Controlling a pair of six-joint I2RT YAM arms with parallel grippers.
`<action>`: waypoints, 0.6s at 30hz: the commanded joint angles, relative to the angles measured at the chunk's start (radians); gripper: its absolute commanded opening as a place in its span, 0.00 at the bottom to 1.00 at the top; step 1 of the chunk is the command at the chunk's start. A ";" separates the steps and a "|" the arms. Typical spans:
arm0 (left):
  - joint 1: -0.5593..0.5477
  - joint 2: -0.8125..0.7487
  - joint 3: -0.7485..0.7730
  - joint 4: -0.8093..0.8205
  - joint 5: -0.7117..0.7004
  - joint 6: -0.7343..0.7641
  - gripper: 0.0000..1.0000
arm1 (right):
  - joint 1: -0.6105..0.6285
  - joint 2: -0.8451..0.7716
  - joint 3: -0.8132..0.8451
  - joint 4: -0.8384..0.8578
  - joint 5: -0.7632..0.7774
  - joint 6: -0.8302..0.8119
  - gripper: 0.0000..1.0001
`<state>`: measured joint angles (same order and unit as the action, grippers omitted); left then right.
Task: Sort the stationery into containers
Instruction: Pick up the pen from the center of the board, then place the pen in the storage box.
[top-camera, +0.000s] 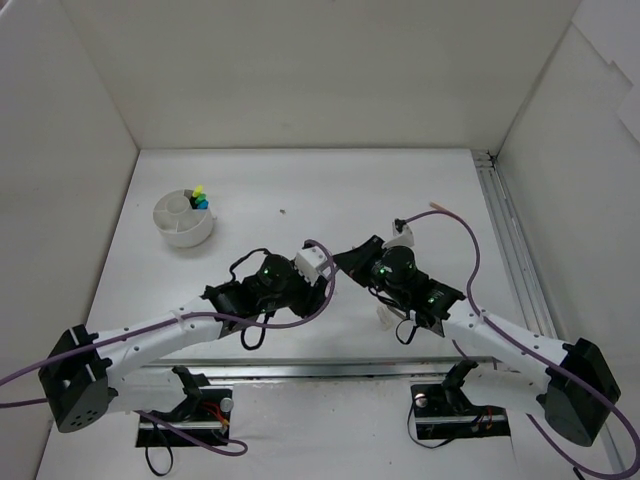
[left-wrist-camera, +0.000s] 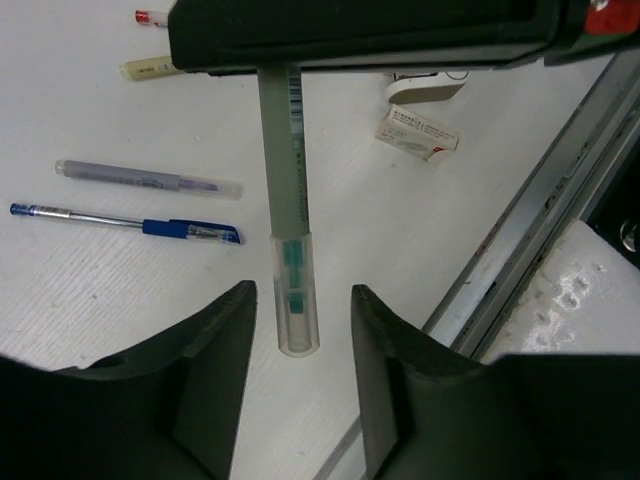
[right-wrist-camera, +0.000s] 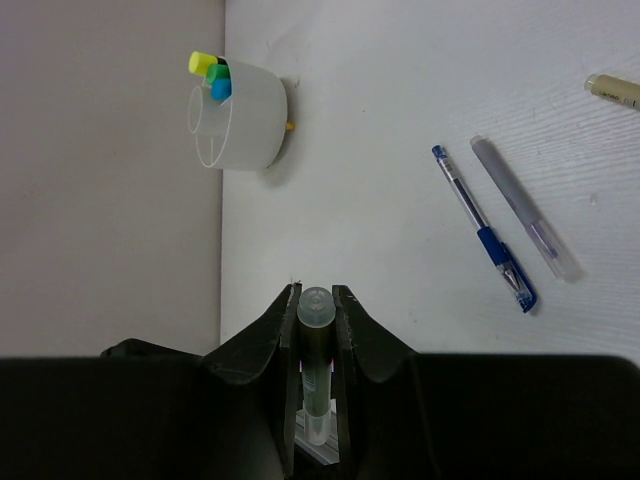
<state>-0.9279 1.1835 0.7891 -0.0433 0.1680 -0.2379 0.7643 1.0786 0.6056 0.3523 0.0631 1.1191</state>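
Observation:
My right gripper (right-wrist-camera: 315, 300) is shut on a grey-green pen (right-wrist-camera: 316, 340) with a clear cap, held lengthwise between its fingers. In the left wrist view that pen (left-wrist-camera: 288, 200) sticks out of the right gripper (left-wrist-camera: 370, 35), and its capped end lies between my left gripper's (left-wrist-camera: 303, 300) open fingers without touching them. In the top view both grippers meet at mid-table, the left (top-camera: 325, 262) and the right (top-camera: 350, 262). The round white tub (top-camera: 184, 220) at far left holds yellow, green and blue highlighters (right-wrist-camera: 212, 72).
On the table lie a blue pen (left-wrist-camera: 130, 224), a grey capped pen (left-wrist-camera: 150, 180), a beige stick (left-wrist-camera: 150, 68), a red-tipped stick (left-wrist-camera: 152, 17) and two eraser blocks (left-wrist-camera: 418, 133). A metal rail (left-wrist-camera: 520, 240) runs along the near edge. White walls enclose the table.

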 joint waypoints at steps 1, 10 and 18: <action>-0.005 -0.001 0.058 0.074 0.008 0.006 0.36 | -0.019 -0.016 -0.007 0.111 -0.022 0.050 0.00; -0.005 -0.039 0.051 0.112 -0.033 -0.006 0.21 | -0.034 -0.008 -0.023 0.125 -0.040 0.059 0.00; -0.005 0.004 0.085 0.091 -0.028 0.003 0.12 | -0.036 0.053 -0.010 0.186 -0.091 0.073 0.00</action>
<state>-0.9276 1.1866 0.7963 -0.0185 0.1246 -0.2394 0.7319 1.1225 0.5720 0.4381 0.0059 1.1778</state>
